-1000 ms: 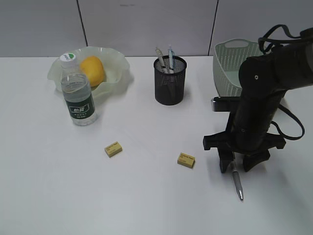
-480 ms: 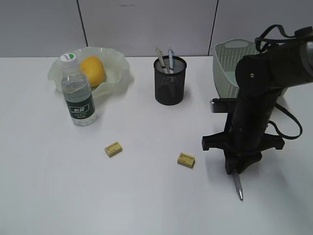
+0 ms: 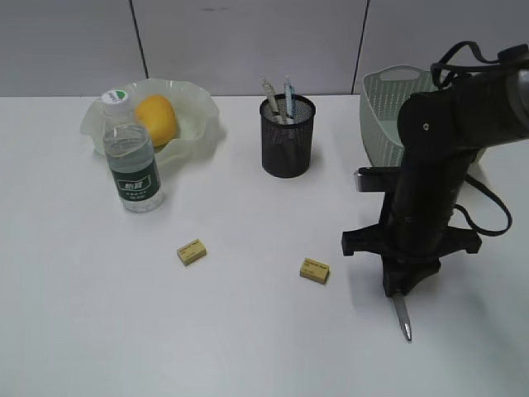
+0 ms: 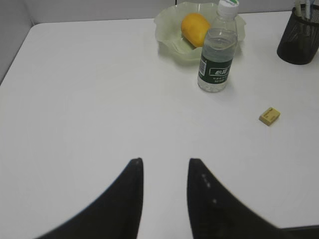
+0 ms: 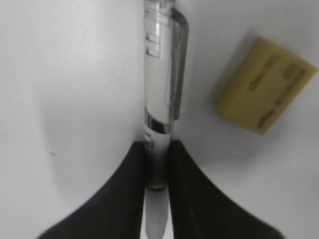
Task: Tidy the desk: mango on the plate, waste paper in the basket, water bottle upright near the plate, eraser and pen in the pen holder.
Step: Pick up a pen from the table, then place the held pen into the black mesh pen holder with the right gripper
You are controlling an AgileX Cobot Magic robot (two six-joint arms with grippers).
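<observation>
Pen [image 5: 158, 99] pinched near its middle by the right tool [image 3: 399, 291], lying flat on the desk [image 3: 248, 331].

Its long axis runs straight out ahead of that tool, in line with it, one eraser [image 5: 264, 84] just beside. The pen holder [image 3: 288, 136] stands well off to the far left of the tool. A second ago the fingers stood spread astride the pen; now they press on it. The left tool [image 4: 164, 167] hangs half spread, holding nothing.

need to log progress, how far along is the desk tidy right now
Done: mango sits in the plate, water bottle upright beside it, two pens in the pen holder. In hand: right gripper pinches the pen on the table. Left: three erasers. No waste paper visible.
</observation>
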